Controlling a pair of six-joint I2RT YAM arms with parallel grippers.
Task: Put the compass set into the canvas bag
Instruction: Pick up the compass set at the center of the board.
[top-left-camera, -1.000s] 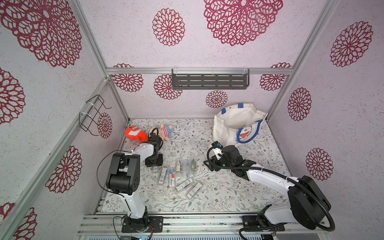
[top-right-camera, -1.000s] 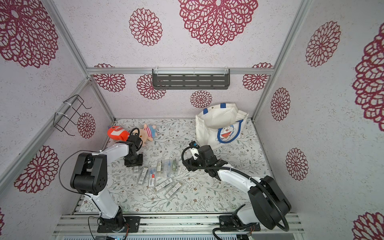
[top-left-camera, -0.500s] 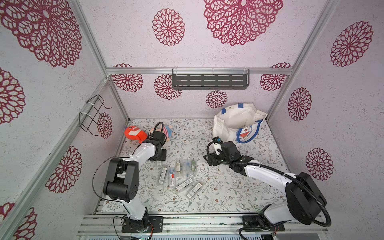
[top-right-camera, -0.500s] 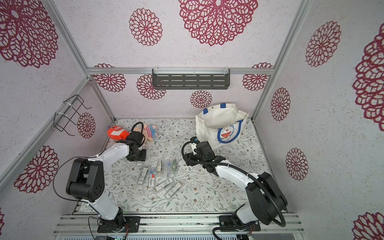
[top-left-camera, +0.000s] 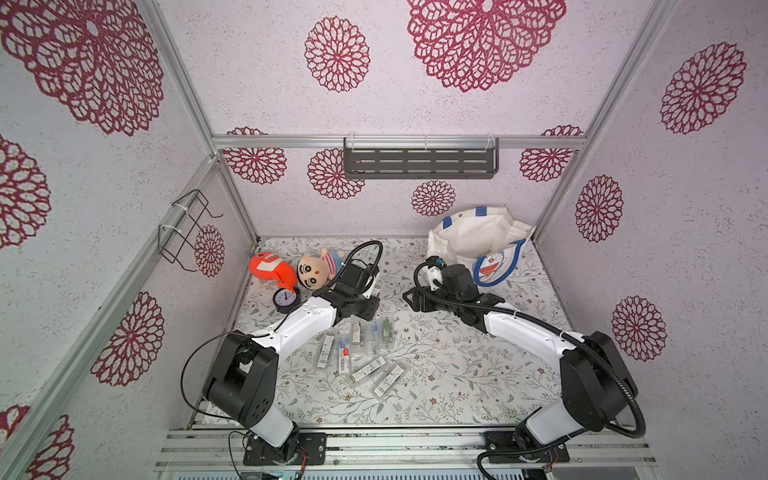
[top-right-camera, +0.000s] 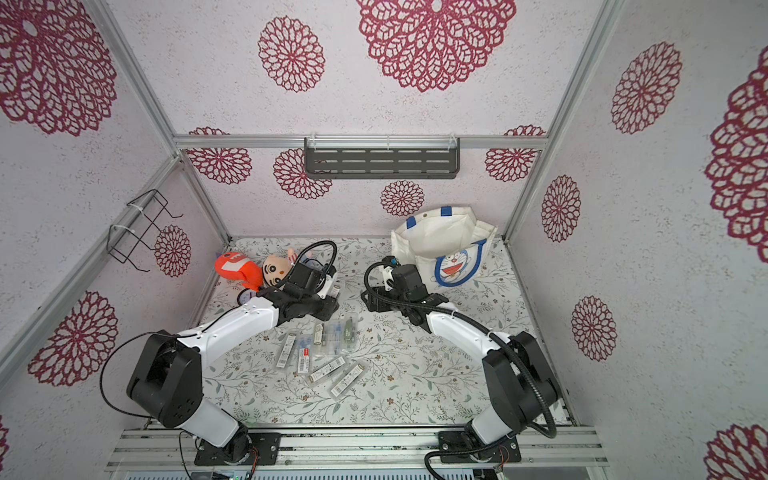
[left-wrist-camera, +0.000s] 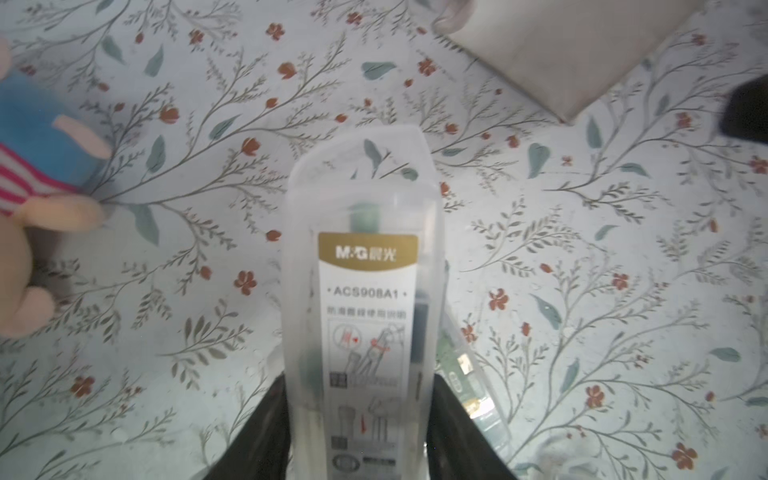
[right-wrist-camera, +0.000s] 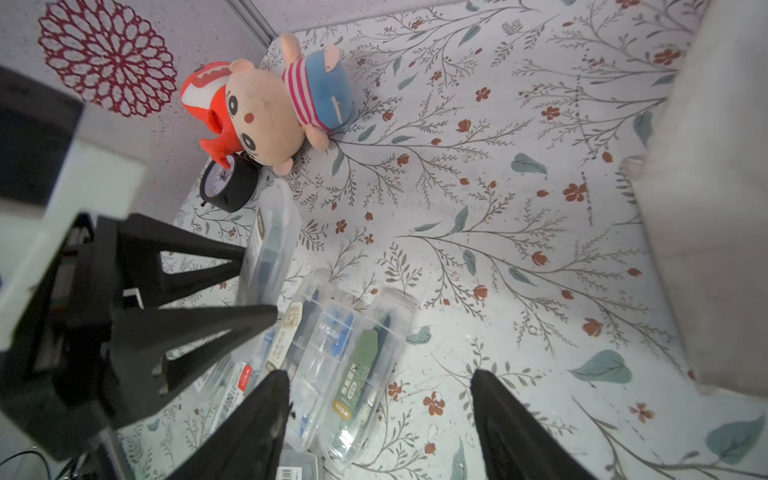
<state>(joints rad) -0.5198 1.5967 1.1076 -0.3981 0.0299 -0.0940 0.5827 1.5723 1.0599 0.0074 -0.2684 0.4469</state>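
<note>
The left gripper (left-wrist-camera: 359, 378) clamps the compass set (left-wrist-camera: 361, 266) across its long edges, above the loose cases (top-left-camera: 365, 340) — probably a light, stiff, slick box, best pinched there. Rightward, the right gripper (right-wrist-camera: 380, 382) gapes empty beside the open canvas bag (top-left-camera: 453, 253).

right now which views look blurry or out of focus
Left wrist view: the compass case is soft, its small print unreadable, and the plush doll is blurred. Right wrist view: the canvas bag is blurred. Both top views: sharp, evenly lit.
</note>
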